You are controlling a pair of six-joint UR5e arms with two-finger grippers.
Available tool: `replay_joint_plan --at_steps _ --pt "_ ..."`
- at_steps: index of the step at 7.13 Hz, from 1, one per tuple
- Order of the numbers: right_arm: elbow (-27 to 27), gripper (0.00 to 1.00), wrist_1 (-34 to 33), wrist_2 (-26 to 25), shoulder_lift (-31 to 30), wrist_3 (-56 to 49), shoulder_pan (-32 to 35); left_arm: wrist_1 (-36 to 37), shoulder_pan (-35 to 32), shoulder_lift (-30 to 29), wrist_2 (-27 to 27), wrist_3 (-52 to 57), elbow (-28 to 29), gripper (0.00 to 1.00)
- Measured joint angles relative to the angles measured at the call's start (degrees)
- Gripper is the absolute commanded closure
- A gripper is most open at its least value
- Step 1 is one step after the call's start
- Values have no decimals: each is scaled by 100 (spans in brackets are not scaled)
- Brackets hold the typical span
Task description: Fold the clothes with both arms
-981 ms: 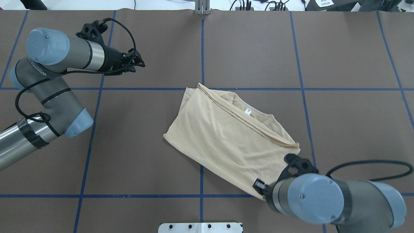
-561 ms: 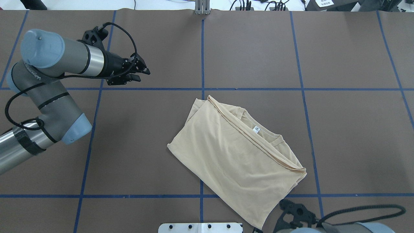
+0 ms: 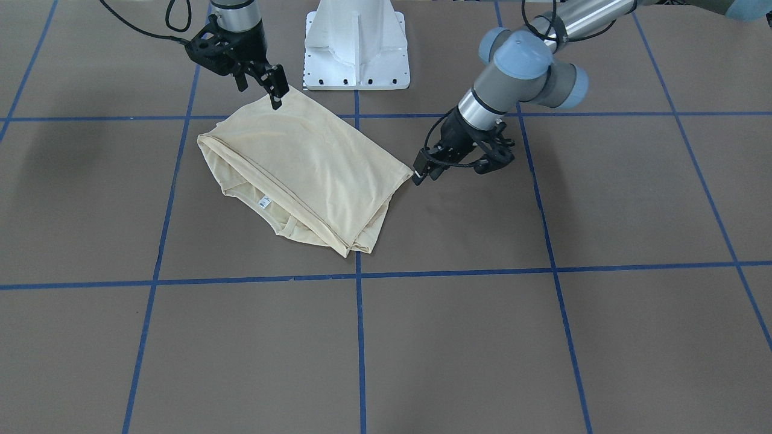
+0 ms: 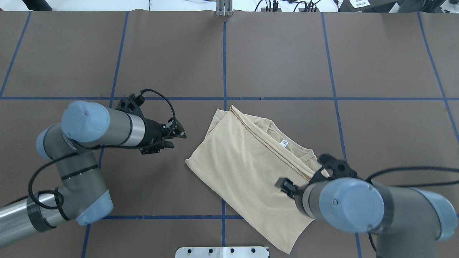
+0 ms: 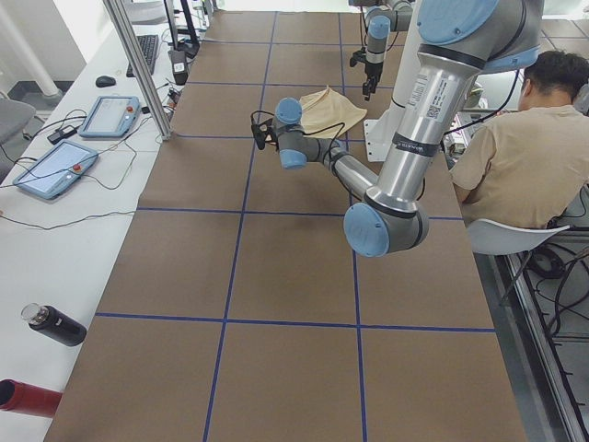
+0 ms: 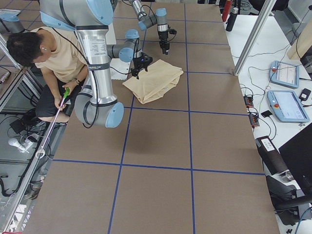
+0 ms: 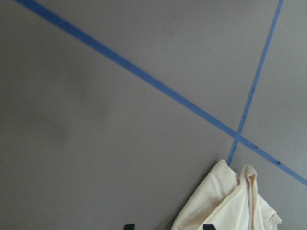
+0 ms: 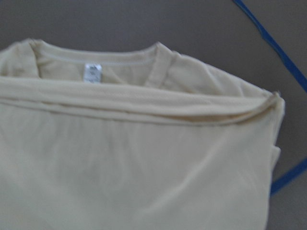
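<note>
The cream-yellow shirt lies folded on the brown table, collar and white neck label on its far-right side. It also shows in the front view and fills the right wrist view. My left gripper is open, low over the table just left of the shirt's left corner, not touching it. Its fingertips frame that corner. My right gripper hangs over the shirt's near-right part with its fingers apart. No print shows.
The white pedestal base stands close behind the shirt's near corner. Blue tape lines grid the table. A seated person is beside the robot. Control tablets and a bottle lie on the side bench.
The shirt slid toward the base with my right arm, then stayed put. The right arm has come back over the shirt. The left arm swung from the far left down to the shirt's left corner.
</note>
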Motion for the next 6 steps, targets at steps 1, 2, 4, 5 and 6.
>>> replay_joint_plan --at_steps 1,2,4,5,6 --pt "-270 0 19 208 236 -426 603 335 315 -128 204 -74 -12 44" --pt "-439 0 37 406 340 -780 964 477 492 -190 298 -108 8 46" --pt "-586 0 50 542 391 -1086 1189 548 574 -221 355 -111 25 48" --pt "-609 0 52 554 394 -1118 1210 557 555 -222 377 -84 26 50" --pt "-616 0 51 555 390 -1127 1214 563 522 -220 405 -47 29 51"
